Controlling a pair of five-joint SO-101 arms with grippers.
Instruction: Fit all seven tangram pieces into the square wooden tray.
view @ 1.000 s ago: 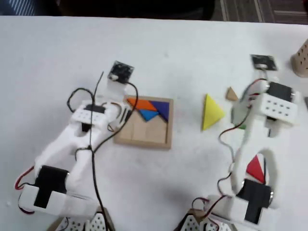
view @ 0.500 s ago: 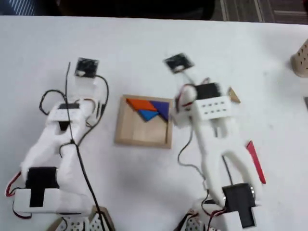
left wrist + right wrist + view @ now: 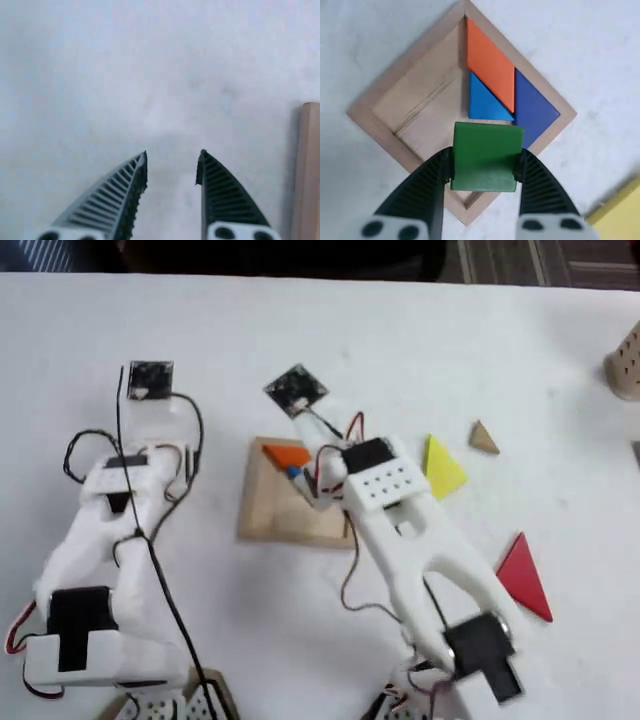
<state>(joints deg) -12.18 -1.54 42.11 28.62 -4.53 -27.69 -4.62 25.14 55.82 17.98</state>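
Two right jaws, half spread, pinched a green square piece (image 3: 487, 150) over the square wooden tray (image 3: 407, 61), where an orange parallelogram (image 3: 490, 62), small blue triangle (image 3: 487, 102) and dark blue triangle (image 3: 535, 110) lay. Left jaws stood parted, holding nothing, above the white bench (image 3: 150, 75) beside the tray. The overhead view added a yellow triangle (image 3: 443, 468) and red triangle (image 3: 524, 577) loose on the bench.

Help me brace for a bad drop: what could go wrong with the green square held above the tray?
The green square in the right gripper hangs close beside the light blue triangle; lowered slightly off, it may ride up on that piece and sit tilted. It could also catch the rim of the wooden tray.
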